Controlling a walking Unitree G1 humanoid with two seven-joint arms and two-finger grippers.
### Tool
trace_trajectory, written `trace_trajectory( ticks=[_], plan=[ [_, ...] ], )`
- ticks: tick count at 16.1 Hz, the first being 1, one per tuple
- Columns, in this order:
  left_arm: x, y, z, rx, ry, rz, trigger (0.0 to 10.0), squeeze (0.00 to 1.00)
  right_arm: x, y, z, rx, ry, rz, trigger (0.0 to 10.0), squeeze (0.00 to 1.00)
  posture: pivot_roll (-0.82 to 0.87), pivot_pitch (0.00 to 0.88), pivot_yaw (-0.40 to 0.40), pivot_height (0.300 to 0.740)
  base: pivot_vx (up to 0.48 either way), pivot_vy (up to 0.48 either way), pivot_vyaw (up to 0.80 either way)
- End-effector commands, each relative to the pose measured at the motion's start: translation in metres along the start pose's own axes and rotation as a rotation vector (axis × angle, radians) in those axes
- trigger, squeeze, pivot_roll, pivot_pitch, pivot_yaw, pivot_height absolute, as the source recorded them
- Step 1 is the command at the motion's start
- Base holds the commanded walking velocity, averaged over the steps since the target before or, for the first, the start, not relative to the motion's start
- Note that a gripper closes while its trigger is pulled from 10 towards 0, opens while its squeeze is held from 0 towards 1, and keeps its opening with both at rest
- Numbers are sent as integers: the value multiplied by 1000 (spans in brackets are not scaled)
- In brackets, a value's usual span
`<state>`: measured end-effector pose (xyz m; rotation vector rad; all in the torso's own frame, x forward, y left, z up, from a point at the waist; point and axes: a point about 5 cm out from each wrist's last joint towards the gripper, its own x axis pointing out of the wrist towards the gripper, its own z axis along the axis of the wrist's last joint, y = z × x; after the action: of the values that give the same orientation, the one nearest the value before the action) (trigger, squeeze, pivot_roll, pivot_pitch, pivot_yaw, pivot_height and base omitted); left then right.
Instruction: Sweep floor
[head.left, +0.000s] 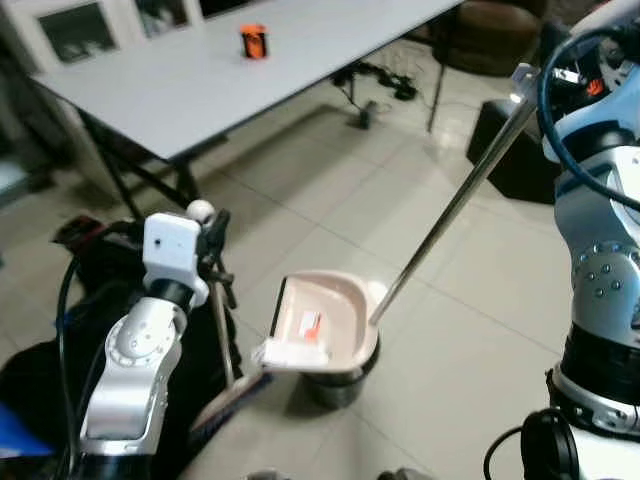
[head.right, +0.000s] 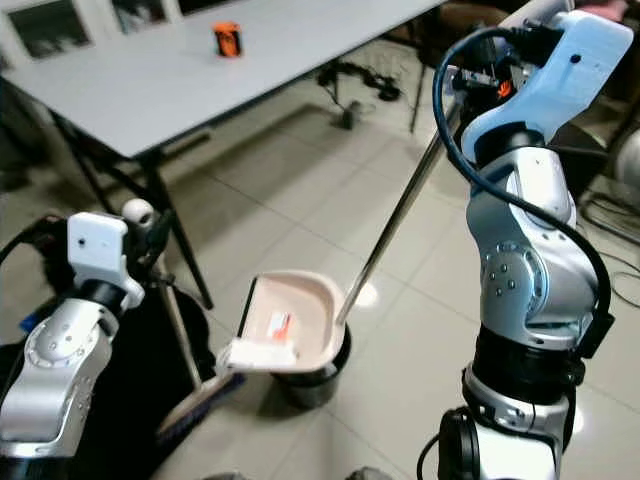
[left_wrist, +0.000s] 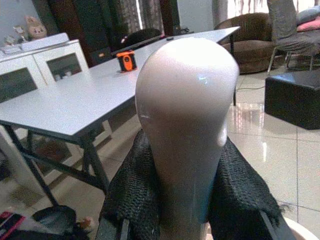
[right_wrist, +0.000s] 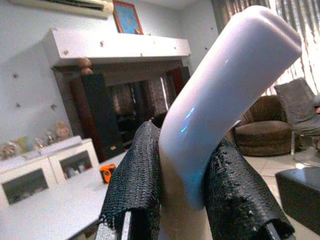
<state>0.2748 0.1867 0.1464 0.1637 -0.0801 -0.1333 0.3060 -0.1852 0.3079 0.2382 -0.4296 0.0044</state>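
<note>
Two tools are gripped: the left end effector (left_wrist: 185, 220) clenches the broom (head.left: 222, 340), the right end effector (right_wrist: 190, 210) the dustpan (head.left: 325, 320) handle. Below them, the pan hangs over a bin (head.left: 335, 385); tipping it slowly should drop the scraps (head.left: 308, 323) inside.

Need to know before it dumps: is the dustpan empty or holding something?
Holding something: a small orange-and-white scrap lies in the dustpan, held over the bin.
</note>
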Motion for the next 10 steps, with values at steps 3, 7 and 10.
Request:
trace_trajectory(
  ticks=[3, 7, 10],
  plan=[
    [1, 2, 2, 22, -14, 5, 10000, 0, 2, -4, 14, -47, -99, -23, 10000, 0, -1, 22, 63, 740, 0, 0, 0],
    [2, 1, 1, 28, -11, 3, 10000, 0, 6, 1, 10, -129, -130, 4, 10000, 0, 0, 15, 65, 740, 0, 0, 0],
    [3, 1, 2, 31, -16, 7, 10000, 0, 10, 16, 3, -228, -191, 107, 10000, 0, 4, 11, 61, 740, 0, 0, 0]
  ],
)
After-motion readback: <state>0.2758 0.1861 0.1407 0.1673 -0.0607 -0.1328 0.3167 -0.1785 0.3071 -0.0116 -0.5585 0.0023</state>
